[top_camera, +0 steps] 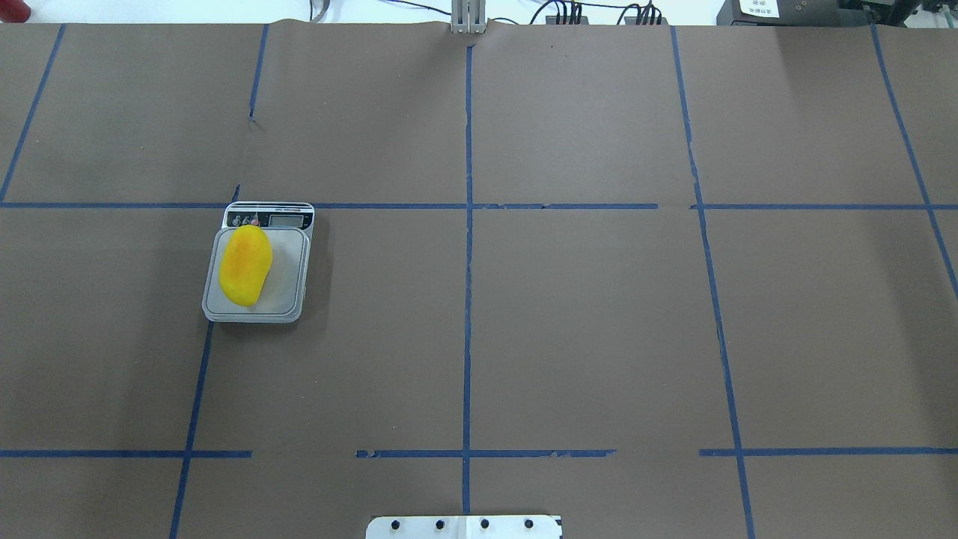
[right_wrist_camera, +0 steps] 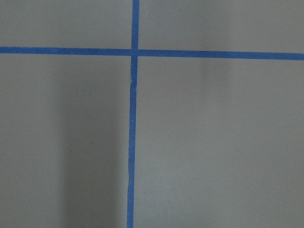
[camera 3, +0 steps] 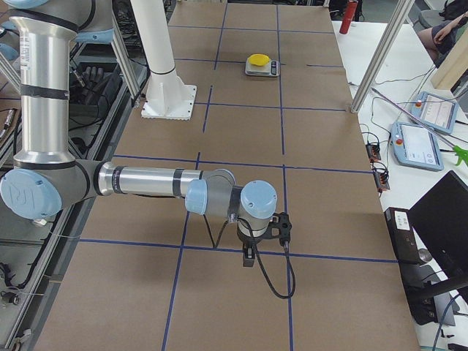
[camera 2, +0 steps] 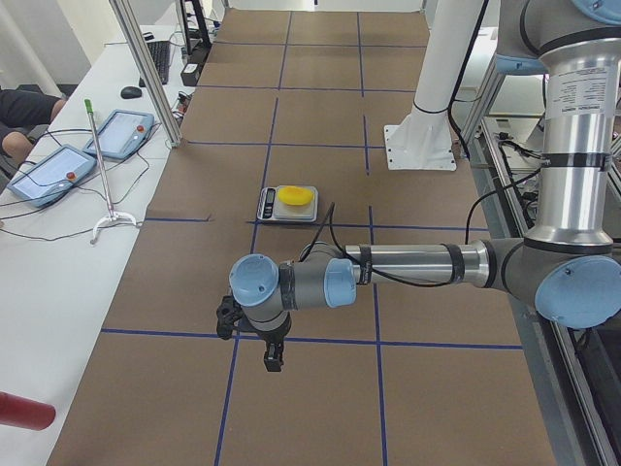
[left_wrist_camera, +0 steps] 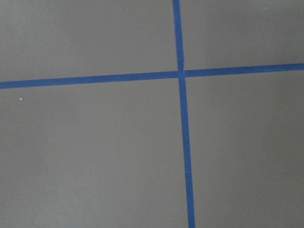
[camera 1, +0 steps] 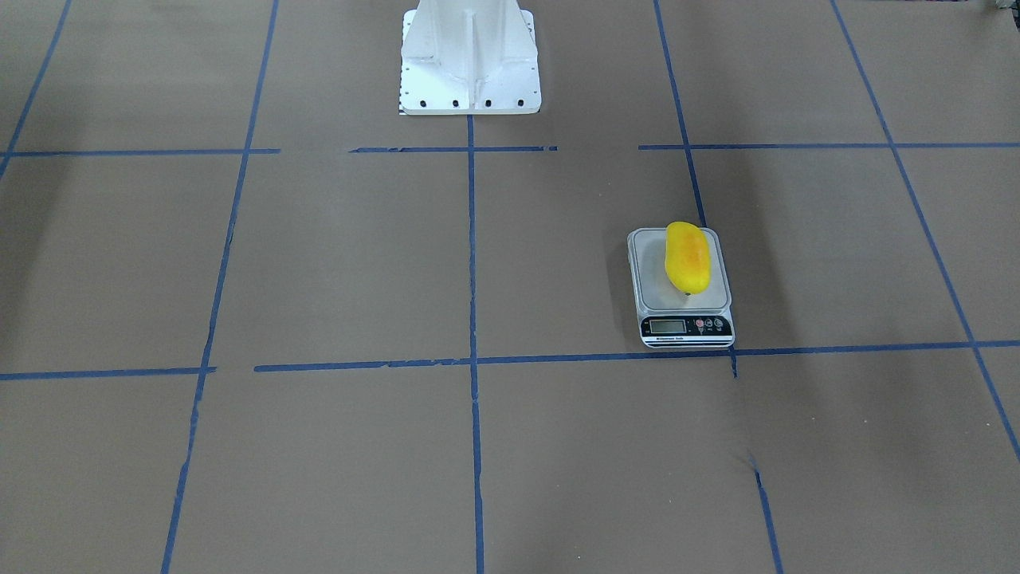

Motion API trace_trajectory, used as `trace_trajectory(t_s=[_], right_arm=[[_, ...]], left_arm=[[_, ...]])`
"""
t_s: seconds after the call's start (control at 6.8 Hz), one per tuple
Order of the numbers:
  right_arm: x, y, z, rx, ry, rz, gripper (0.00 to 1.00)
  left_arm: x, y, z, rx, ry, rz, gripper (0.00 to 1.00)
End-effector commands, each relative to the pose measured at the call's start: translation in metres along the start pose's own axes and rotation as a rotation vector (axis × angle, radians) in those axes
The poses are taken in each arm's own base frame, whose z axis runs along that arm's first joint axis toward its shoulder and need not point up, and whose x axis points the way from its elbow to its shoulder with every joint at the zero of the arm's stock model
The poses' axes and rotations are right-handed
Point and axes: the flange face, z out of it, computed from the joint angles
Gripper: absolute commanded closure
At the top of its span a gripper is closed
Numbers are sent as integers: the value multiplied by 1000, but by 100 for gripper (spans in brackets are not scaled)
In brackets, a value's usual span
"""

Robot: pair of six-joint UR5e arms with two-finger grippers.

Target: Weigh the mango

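The mango (camera 1: 687,257) is yellow with an orange blush and lies lengthwise on the platform of the grey scale (camera 1: 649,296). In the overhead view the mango (top_camera: 245,265) lies on the left part of the scale (top_camera: 290,288), left of the table's middle line. Both also show small in the side views, the mango (camera 2: 295,196) (camera 3: 257,59) on the scale (camera 2: 268,205) (camera 3: 271,69). My left gripper (camera 2: 273,356) and right gripper (camera 3: 248,257) hang over bare table far from the scale; I cannot tell if they are open or shut. Both wrist views show only brown paper and blue tape.
A white post stands at the table's middle edge. Side benches hold control tablets (camera 2: 58,165) (camera 3: 424,139), cables and metal posts (camera 2: 146,68) (camera 3: 380,58). A red object (camera 2: 24,413) lies on the bench beside my left arm.
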Motion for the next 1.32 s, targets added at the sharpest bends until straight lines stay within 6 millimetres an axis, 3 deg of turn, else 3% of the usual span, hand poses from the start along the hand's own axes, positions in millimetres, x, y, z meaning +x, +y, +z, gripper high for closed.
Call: trace_trajectory(t_s=[0.0, 0.15, 0.29, 1.18], right_arm=[[0, 0, 0, 1, 0, 0, 0], [0, 0, 0, -1, 0, 1, 0], [0, 0, 0, -1, 0, 1, 0], [0, 0, 0, -1, 0, 1, 0]], left_arm=[[11, -5, -14, 18, -2, 17, 0], [28, -10, -31, 4, -2, 5, 0], [31, -12, -36, -1, -7, 4, 0], [33, -14, -38, 1, -11, 41, 0]])
